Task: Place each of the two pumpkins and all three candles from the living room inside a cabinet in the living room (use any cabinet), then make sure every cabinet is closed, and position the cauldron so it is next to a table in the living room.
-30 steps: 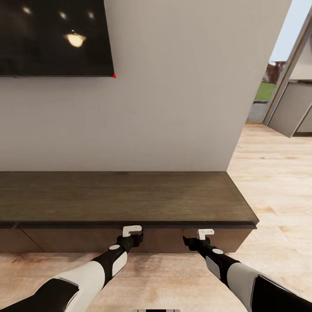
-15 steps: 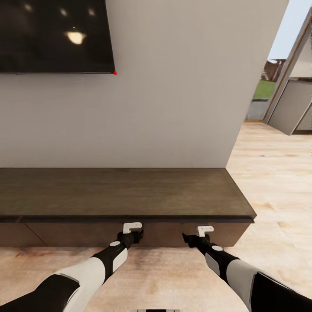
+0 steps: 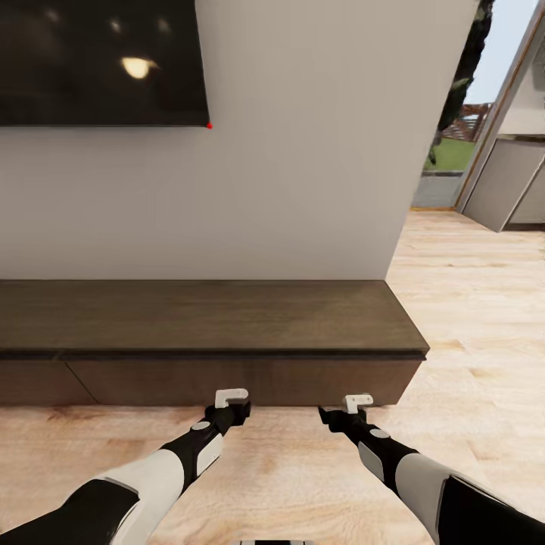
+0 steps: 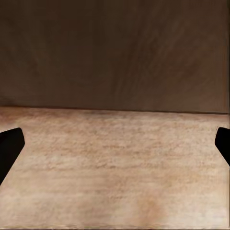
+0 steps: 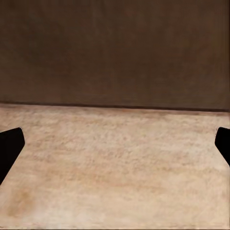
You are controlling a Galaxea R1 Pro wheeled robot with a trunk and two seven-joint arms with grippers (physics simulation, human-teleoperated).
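The left gripper (image 3: 231,403) had its dark fingers (image 4: 10,151) spread wide with nothing between them; in the left wrist view the tips sat at opposite sides of the picture, framing bare floor (image 4: 115,167). The right gripper (image 3: 344,409) was the same, its fingers (image 5: 10,148) parted and empty over pale wood planks. Both grippers hovered low above the floor, just in front of the cabinet (image 3: 212,318) and apart from its face, neither one touching it. The left one hung before the middle of the wide drawer front (image 3: 242,381), the right one nearer that front's right end.

The drawer front looked flush with the rest of the dark-brown face, shut as far as I could tell. The cabinet ran long and low along the foot of the wall (image 3: 303,151), its right end stopping at the wall's corner. The cabinet's top was bare dark wood.

Behind the grippers the black-and-white arms (image 3: 159,473) reached forward from the bottom corners of the head view. On the wall above the cabinet's left part hung a black television (image 3: 98,60) with lamp reflections in it. Right of the wall's corner the floor ran on toward a bright opening (image 3: 454,151) showing grass and sky.
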